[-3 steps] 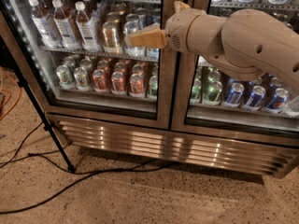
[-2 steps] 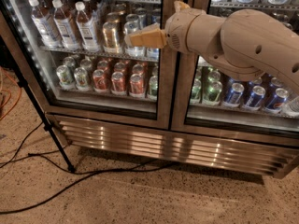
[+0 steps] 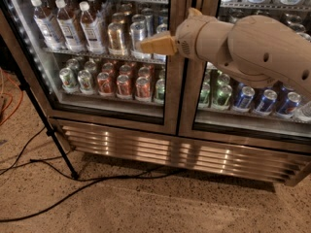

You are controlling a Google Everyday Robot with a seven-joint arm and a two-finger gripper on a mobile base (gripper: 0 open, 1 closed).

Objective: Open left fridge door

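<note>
The left fridge door (image 3: pixel 109 114) fills the upper left of the camera view. It is a glass pane in a steel frame, with a dotted LED strip (image 3: pixel 19 38) down its left side. Bottles and cans stand on the shelves behind it, and it sits flush with the cabinet. My gripper (image 3: pixel 151 44) is a tan wedge pointing left. It hangs in front of the glass just left of the steel upright (image 3: pixel 176 81) between the two doors, at the height of the upper can shelf. My pale arm (image 3: pixel 252 47) comes in from the right and covers part of the right door.
The right door (image 3: pixel 243 130) shows green and blue cans. A steel louvred grille (image 3: pixel 170 152) runs below both doors. A black stand leg (image 3: pixel 48 130) slants down at the left, black cables (image 3: pixel 97 183) cross the speckled floor, and an orange cable (image 3: pixel 7 106) lies at the far left.
The gripper has shifted slightly right and down, closer to the upright between the doors. The door has not moved.
</note>
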